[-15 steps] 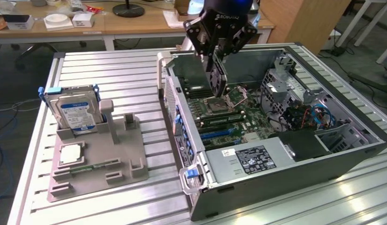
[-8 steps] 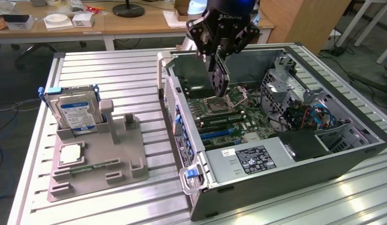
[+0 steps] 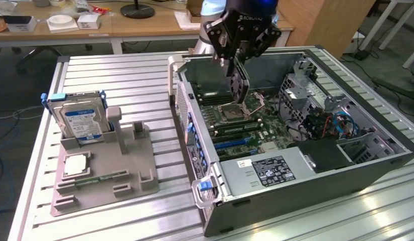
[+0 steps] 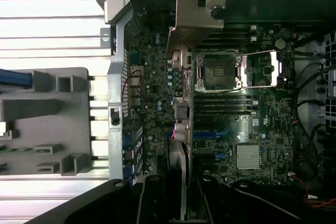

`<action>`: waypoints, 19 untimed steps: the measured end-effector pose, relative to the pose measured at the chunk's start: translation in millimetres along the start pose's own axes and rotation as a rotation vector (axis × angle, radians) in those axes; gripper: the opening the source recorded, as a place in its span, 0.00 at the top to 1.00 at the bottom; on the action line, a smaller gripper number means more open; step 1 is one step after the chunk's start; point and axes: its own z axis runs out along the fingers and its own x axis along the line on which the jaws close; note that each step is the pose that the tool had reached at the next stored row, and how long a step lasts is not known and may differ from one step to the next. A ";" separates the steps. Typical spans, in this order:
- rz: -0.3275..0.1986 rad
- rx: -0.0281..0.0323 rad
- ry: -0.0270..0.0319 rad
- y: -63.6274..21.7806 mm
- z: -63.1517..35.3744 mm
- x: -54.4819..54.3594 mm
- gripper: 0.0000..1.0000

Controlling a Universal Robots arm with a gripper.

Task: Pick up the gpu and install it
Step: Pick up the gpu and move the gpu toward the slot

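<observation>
The hand (image 3: 237, 59) is clamped on the gpu (image 3: 240, 83), one finger on each face of the card. The card is hanging edge-on inside the open computer case (image 3: 314, 168), clear of the motherboard (image 3: 257, 128) and touching nothing. In the wrist view the fingers (image 4: 152, 200) are pinching one end of the gpu (image 4: 196, 22), and the pale bracket is sitting at the far end, away from them. In the exterior view its low end is hovering just above the CPU socket (image 3: 232, 111), with the blue expansion slots (image 3: 235, 145) lying toward 6 o'clock of that socket. The case's slotted wall (image 3: 186, 125) is at about 9 o'clock.

The step in hand looks like bringing the card over its slot – not yet seating it. Doing this well probably means:

- moving slowly, so the thin card is not swinging in the grip;
- giving the socket's raised frame and the memory slots beside it plenty of clearance;
- squaring the contact edge to a blue slot, with the bracket toward the slotted wall, before any downward push – a skewed card could jam or scrape the board.

At 9 o'clock on the table (image 3: 126, 70), the hard drive (image 3: 83, 120) is standing in the gray holder (image 3: 106, 173), well apart from the work.
</observation>
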 end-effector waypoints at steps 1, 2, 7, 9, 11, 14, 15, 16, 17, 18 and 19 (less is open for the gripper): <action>0.000 0.0001 0.0002 0.1 -0.1 -1.3 0.73; 0.000 0.0001 0.0003 0.1 0.0 -2.5 0.73; 0.000 0.0001 0.0014 0.4 -0.1 -10.4 0.73; 0.000 0.0001 0.0019 0.5 -0.1 -13.7 0.73; 0.000 0.0002 0.0024 0.6 -0.2 -17.0 0.73; 0.000 0.0002 0.0029 0.7 -0.2 -21.7 0.73; 0.000 0.0002 0.0032 0.8 -0.2 -23.3 0.73; 0.000 0.0002 0.0033 0.8 -0.2 -24.7 0.73; 0.000 0.0002 0.0036 0.9 -0.2 -26.3 0.73; 0.000 0.0002 0.0038 0.9 -0.2 -28.1 0.73; 0.000 0.0002 0.0040 1.0 -0.3 -29.7 0.73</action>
